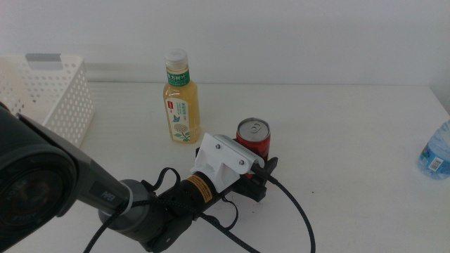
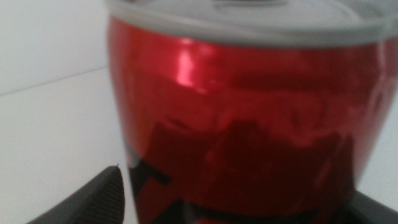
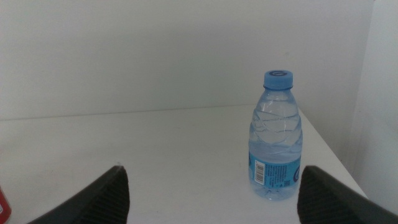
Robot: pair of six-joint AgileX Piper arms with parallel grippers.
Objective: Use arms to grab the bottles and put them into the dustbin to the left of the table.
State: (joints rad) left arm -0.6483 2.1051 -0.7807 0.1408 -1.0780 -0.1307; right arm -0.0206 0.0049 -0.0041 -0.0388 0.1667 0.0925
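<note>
Middle view: can (image 1: 253,138) at table (image 1: 351,126) centre, tea bottle (image 1: 181,98) at its 10 o'clock; left gripper (image 1: 261,169) jaws flank its lower body.
Left wrist view: jaws apart around can; thin, slick, dentable, so clamp mid-body gently.
Right wrist view: right gripper (image 3: 211,190) open, water bottle (image 3: 273,137) at 1 o'clock.

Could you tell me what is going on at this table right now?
The left hand has its jaws on either side of the red soda can, which stands upright beside the yellow tea bottle. The right hand waits open, facing the water bottle near the table's right edge. The dustbin stands at the left.
</note>
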